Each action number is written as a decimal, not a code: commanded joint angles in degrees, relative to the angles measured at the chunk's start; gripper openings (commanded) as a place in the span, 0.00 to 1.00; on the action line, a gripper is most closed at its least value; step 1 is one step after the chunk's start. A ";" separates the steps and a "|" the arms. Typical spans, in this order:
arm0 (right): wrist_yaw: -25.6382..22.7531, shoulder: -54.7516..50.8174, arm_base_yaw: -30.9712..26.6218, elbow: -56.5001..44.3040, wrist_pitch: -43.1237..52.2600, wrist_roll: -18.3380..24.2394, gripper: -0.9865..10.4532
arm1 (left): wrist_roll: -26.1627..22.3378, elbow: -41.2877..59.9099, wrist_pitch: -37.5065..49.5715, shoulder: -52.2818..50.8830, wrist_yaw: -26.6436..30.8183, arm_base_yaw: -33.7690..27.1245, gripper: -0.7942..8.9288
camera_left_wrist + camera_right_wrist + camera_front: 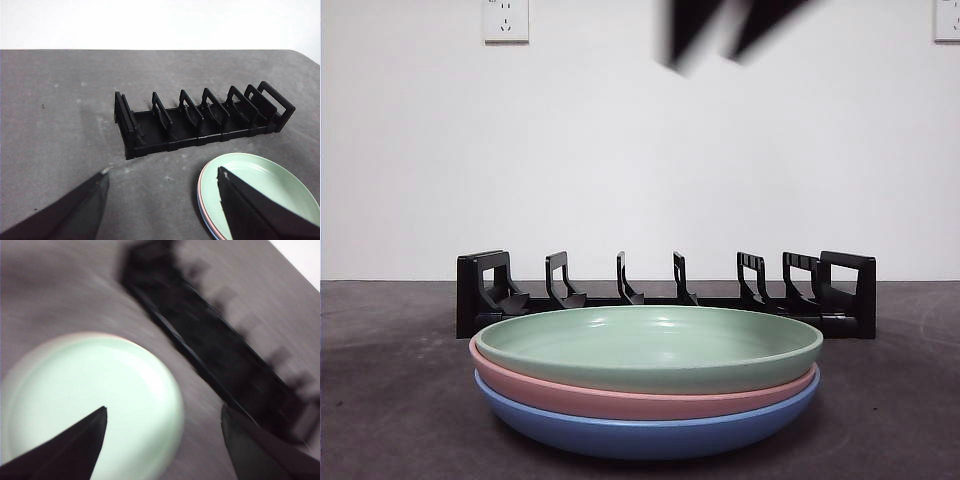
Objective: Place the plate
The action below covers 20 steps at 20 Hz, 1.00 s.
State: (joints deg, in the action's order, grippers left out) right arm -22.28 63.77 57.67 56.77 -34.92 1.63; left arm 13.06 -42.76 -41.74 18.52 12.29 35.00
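Three plates are stacked at the table's front: a green plate (650,345) on top, a pink plate (640,400) under it and a blue plate (640,435) at the bottom. A black slotted plate rack (665,295) stands behind the stack with nothing in it. My right gripper (708,55) is open and empty, blurred, high above the stack. Its wrist view shows its open jaws (164,409) over the green plate (100,385), with the rack (215,350) beside it. My left gripper (162,171) is open and empty, held back from the rack (200,120) and the green plate (255,175).
The table is dark grey (400,400), with a white wall behind it. Two wall sockets (506,20) (947,20) sit high on the wall. The table's rounded far corner (310,57) shows in the left wrist view.
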 commanded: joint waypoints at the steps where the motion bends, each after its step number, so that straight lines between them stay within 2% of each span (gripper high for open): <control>1: 0.52 -3.61 -5.38 -4.28 3.21 2.75 0.40 | -0.42 -1.01 1.16 0.13 0.35 0.22 0.44; 4: 2.60 -8.09 -12.61 -9.57 8.74 8.85 0.39 | -0.44 -1.01 2.67 0.33 0.35 0.22 0.44; 6: 2.99 -10.36 -19.63 -12.66 13.75 12.85 0.39 | -1.11 -1.01 6.05 0.90 0.37 0.20 0.44; 10: 2.93 -10.19 -30.38 -13.07 19.76 12.79 0.39 | -6.45 -1.01 12.48 3.39 0.48 0.20 0.44; 14: 2.47 -10.47 -34.38 -13.05 19.41 12.41 0.39 | -7.45 -1.01 12.52 5.09 0.63 0.22 0.43; 15: 2.58 -10.47 -34.58 -13.05 19.41 12.28 0.38 | -7.45 -1.01 12.59 5.05 0.63 0.20 0.41; 16: 2.54 -10.47 -34.56 -13.05 19.65 12.28 0.21 | -7.48 -1.01 12.96 5.03 0.61 0.22 0.20; 17: 2.54 -10.47 -34.56 -13.05 19.71 12.52 0.09 | -7.54 -1.01 13.31 5.03 0.55 0.22 0.11; 20: 3.65 -10.43 -34.56 -13.05 20.00 12.35 0.10 | -9.94 -1.03 12.98 4.92 0.50 0.22 0.09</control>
State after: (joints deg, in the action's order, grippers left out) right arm -18.85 52.99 22.85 43.44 -15.42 13.76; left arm 4.84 -42.76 -28.75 23.42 12.71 35.00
